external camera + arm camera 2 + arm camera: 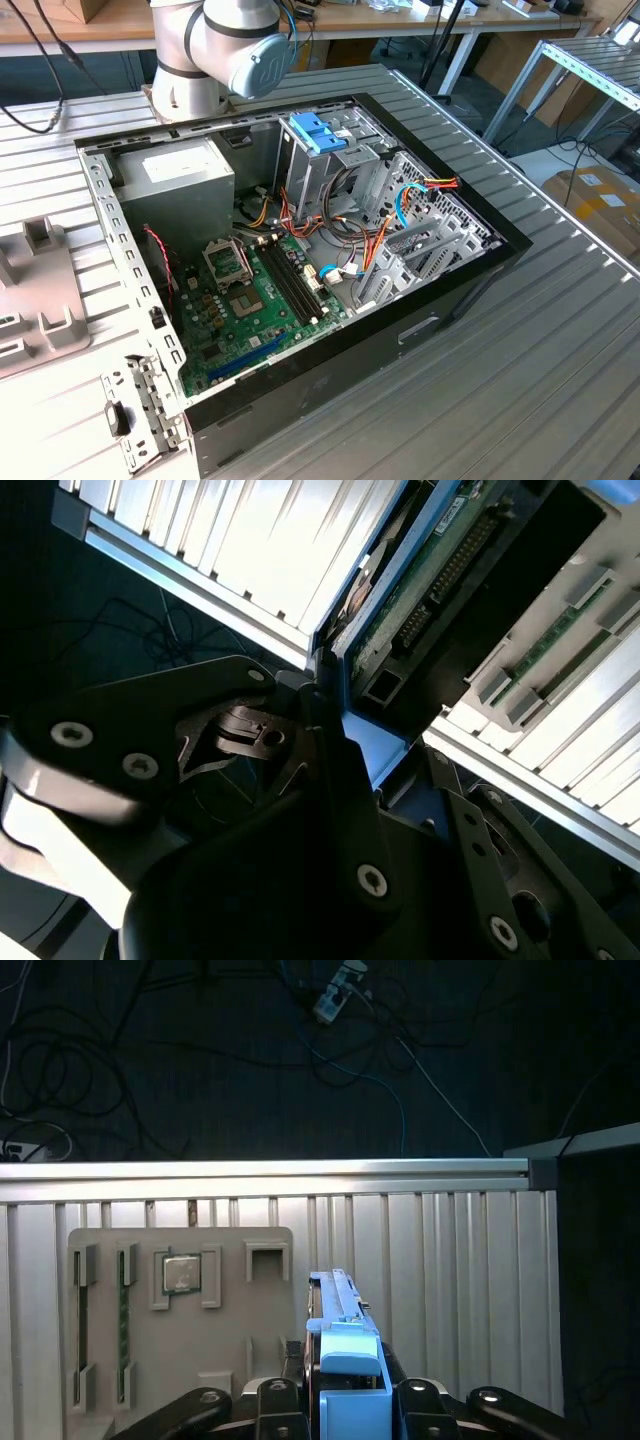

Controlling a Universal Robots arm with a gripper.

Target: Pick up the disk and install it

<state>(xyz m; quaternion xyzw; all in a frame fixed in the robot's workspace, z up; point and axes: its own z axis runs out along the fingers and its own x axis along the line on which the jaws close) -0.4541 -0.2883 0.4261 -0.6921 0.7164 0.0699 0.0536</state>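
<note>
Silver and blue: the flat rectangular metal disk (343, 1310), framed in a bright blue plastic carrier, stands edge-on in the first wrist view. The second wrist view shows its green circuit-board face and a row of connector pins.
Gripper: the black metal gripper (343, 1375), built of linked arms with silver screw heads, is clamped on the disk's blue carrier from both sides.
Disk position: held in the fingers just beside the tray, over the table. I cannot tell whether its far end touches anything.
Tray: a pale grey, matte moulded-plastic tray (230, 1360) with raised-walled pockets lies flat on the table.
Tray contents: a square, silver-topped processor chip (182, 1272) sits in a square pocket, and two long green memory sticks (122, 1325) lie in narrow slots.
Table: a bright aluminium table (450, 1260) of ribbed, lengthwise slats.
Case: a black-sided open computer case (400, 340) lies on its side on the table in the exterior view.
Case contents: a green motherboard (250, 300), a grey boxy power supply with a white label (175, 175), a perforated steel drive cage (420, 240), a paler blue two-tabbed plastic latch (318, 132) and orange, red and blue cables (375, 235).
Arm: the pale grey robot arm base (225, 50), smooth and rounded, stands behind the case.
</note>
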